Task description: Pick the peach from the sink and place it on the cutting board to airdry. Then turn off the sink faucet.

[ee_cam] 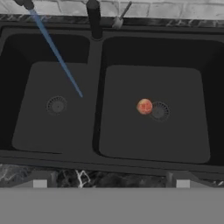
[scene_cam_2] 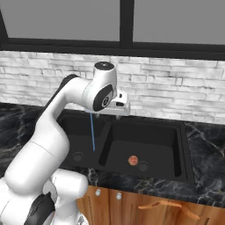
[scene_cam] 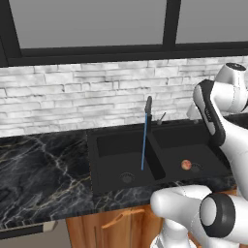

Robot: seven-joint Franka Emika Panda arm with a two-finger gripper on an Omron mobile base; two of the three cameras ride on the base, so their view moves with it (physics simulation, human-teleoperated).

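We see the arm bent high over the sink [scene_cam_2: 184, 145], its elbow up and the hand tipped down toward the basins from above the divider. In the right base view the gripper [scene_cam_2: 119, 107] sits just in front of the brick wall, above the far rim, with its fingers too small and blurred to read. In the hand view the two fingertips [ee_cam: 40, 183] stand far apart at the bottom edge, so we read the hand as wide, holding nothing.

The peach [ee_cam: 144, 106] lies on the floor of the right basin, touching or just beside the left edge of the drain [ee_cam: 159, 111]; we cannot tell which. The faucet [ee_cam: 93, 18] stands at the far end of the divider, with its lever [ee_cam: 121, 16] just to the right. A thin blue stream [ee_cam: 57, 53] falls into the left basin.

In the left base view the arm cuts off the sink's right edge. In the right base view the arm hides the faucet.
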